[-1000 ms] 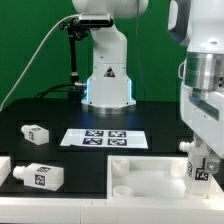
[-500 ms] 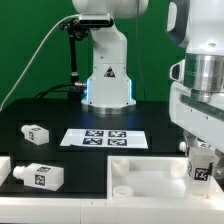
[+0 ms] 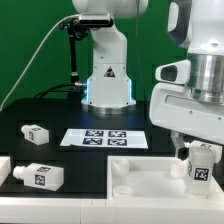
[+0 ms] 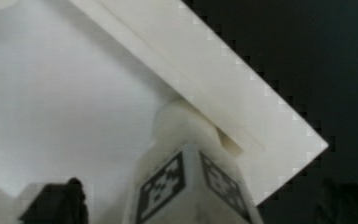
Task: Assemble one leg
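One leg (image 3: 201, 166), a stubby white block with a black-and-white tag, stands upright on the near right corner of the flat white tabletop piece (image 3: 150, 176) in the exterior view. My gripper (image 3: 200, 152) hangs right over it. In the wrist view the leg (image 4: 190, 175) sits between the dark fingers (image 4: 55, 202), with a white gap showing beside it, so the jaws straddle it open. Two more legs lie on the black table at the exterior view's left, one further back (image 3: 37, 132) and one nearer (image 3: 40, 177).
The marker board (image 3: 103, 138) lies flat in the middle of the table. The robot's base (image 3: 108, 80) stands behind it. A white ledge (image 3: 60, 205) runs along the front edge.
My hand has turned about its vertical axis over the leg, so its wide body now reaches toward the exterior view's left. The leg stays in the same place.
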Robot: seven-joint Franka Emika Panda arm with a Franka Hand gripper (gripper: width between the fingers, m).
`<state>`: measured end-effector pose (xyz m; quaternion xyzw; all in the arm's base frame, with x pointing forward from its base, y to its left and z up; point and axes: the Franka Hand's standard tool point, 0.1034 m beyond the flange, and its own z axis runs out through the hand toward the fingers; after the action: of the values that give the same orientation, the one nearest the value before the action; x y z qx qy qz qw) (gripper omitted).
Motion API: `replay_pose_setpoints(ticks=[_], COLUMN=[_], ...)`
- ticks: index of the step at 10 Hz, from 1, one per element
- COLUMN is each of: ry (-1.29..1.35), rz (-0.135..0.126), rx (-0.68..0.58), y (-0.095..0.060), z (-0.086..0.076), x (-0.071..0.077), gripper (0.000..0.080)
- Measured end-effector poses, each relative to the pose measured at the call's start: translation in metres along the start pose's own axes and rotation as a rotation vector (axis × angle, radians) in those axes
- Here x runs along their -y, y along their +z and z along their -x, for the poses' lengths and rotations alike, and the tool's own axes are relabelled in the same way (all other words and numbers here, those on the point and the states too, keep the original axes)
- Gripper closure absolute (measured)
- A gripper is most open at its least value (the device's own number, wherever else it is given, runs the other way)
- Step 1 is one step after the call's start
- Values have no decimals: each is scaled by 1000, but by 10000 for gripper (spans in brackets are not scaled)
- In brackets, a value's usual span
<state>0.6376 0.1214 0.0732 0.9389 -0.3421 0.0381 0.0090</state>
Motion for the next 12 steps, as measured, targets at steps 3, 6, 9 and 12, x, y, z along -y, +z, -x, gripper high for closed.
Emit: replay_pose_setpoints(ticks=[3, 6, 9, 12], ry=[-333, -168, 98, 446], rz=[16, 14, 16, 14], rx=[-13, -13, -22, -25], y=[0, 1, 1, 2], z=[-3, -3, -2, -1], x=[1, 2, 1, 0], gripper=[179, 465, 514, 514])
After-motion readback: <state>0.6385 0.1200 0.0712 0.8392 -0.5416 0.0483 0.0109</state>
